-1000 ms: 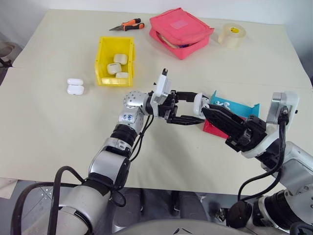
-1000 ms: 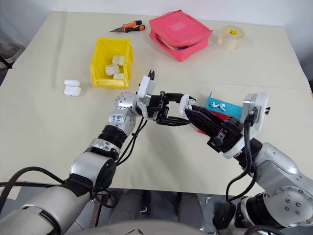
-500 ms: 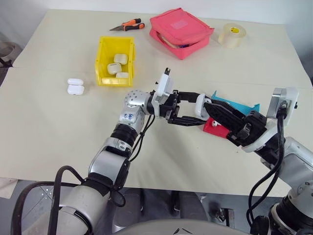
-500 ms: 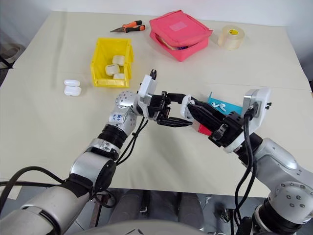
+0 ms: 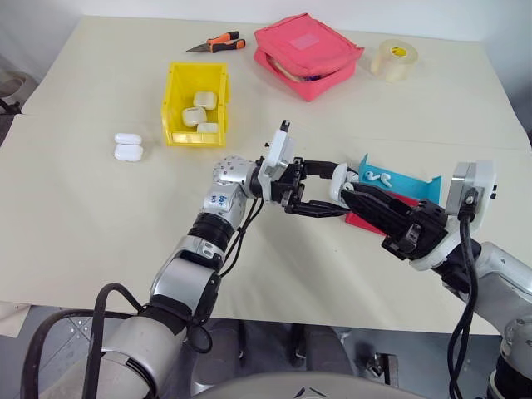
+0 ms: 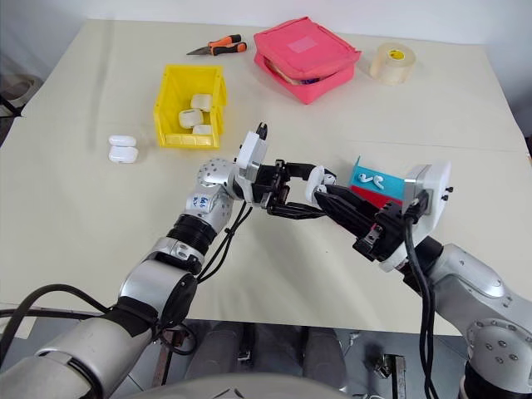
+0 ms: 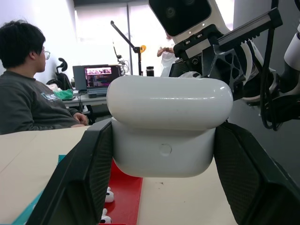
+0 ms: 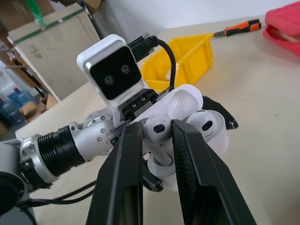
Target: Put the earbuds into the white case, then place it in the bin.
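Note:
Above the table's middle my left gripper (image 5: 332,196) is shut on the white case (image 5: 339,178), gripping its body from both sides. The case's lid (image 8: 185,100) stands open. My right gripper (image 5: 349,194) reaches in from the right and is shut on one of the earbuds (image 8: 157,131), held at the case's open mouth. A second earbud (image 8: 206,124) sits in the case. Two more earbuds (image 5: 379,175) lie on the teal tray (image 5: 409,182). The yellow bin (image 5: 175,100) stands at the back left with several white cases (image 5: 199,110) inside.
One open white case lies left of the bin. A red tray (image 5: 364,219) lies under my right gripper. A pink pouch (image 5: 307,51), a tape roll (image 5: 393,60) and orange pliers (image 5: 218,42) are at the back. A seated person (image 7: 28,101) is in the background.
My right forearm and wrist have swung and sunk a little while its fingertips stayed at the case. The left gripper and the case have kept still.

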You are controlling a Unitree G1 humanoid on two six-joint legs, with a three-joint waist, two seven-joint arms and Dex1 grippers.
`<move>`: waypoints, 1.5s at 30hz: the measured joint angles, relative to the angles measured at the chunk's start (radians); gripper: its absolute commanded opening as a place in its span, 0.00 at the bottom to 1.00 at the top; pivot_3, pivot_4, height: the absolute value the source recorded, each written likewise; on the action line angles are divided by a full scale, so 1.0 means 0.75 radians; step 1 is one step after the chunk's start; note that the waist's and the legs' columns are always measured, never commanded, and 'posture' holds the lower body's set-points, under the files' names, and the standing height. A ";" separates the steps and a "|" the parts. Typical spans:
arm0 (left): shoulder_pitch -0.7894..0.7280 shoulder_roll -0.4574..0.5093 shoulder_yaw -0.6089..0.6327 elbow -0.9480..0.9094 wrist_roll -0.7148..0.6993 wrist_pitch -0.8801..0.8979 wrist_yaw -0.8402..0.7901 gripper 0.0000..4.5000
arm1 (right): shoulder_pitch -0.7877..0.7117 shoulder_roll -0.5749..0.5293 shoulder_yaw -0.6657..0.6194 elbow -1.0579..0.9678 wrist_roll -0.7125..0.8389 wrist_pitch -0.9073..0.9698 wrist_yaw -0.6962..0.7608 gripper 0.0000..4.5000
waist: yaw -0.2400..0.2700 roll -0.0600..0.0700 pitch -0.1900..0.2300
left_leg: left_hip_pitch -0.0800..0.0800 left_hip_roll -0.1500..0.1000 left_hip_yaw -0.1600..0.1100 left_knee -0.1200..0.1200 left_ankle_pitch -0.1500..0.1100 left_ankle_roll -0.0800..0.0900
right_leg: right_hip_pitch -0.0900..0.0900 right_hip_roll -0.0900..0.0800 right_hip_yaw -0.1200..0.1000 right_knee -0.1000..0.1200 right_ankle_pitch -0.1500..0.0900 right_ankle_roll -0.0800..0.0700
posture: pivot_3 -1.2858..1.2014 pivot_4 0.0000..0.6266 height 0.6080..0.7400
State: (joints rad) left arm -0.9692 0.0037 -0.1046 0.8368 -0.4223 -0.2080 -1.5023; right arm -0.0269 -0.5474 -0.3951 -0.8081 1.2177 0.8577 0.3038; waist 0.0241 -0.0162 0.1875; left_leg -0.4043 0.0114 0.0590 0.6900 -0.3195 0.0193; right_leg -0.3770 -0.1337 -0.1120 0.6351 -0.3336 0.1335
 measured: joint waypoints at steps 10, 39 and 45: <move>0.010 0.006 0.006 -0.006 -0.001 0.016 0.000 0.62 | 0.030 -0.063 0.106 0.035 -0.179 -0.183 0.139 0.12 | 0.002 0.000 0.000 | 0.000 0.000 0.000 0.000 0.000 0.000 | 0.000 0.000 0.000 0.000 0.000 0.000 | 0.52 0.24 1.00; 0.050 0.011 -0.029 -0.081 -0.004 0.044 0.000 0.62 | 0.068 -0.093 0.177 0.082 -0.302 -0.370 0.247 0.12 | 0.003 0.000 0.000 | 0.000 0.000 0.000 0.001 0.000 0.000 | 0.001 0.000 -0.001 0.000 0.000 0.000 | 0.52 0.24 1.00; 0.050 0.010 -0.029 -0.071 -0.004 0.044 0.000 0.62 | 0.095 -0.090 0.183 0.072 -0.295 -0.385 0.228 0.12 | 0.003 0.000 0.000 | 0.000 0.000 0.000 0.001 0.000 0.000 | 0.001 0.000 -0.001 0.000 0.000 0.000 | 0.52 0.24 1.00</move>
State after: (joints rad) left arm -0.9316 0.0115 -0.1263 0.7838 -0.4251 -0.1749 -1.5022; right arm 0.0446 -0.6147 -0.2581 -0.7543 0.9963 0.5687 0.4749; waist 0.0264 -0.0162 0.1875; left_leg -0.4044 0.0113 0.0588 0.6908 -0.3196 0.0195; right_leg -0.3766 -0.1340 -0.1126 0.6349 -0.3336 0.1335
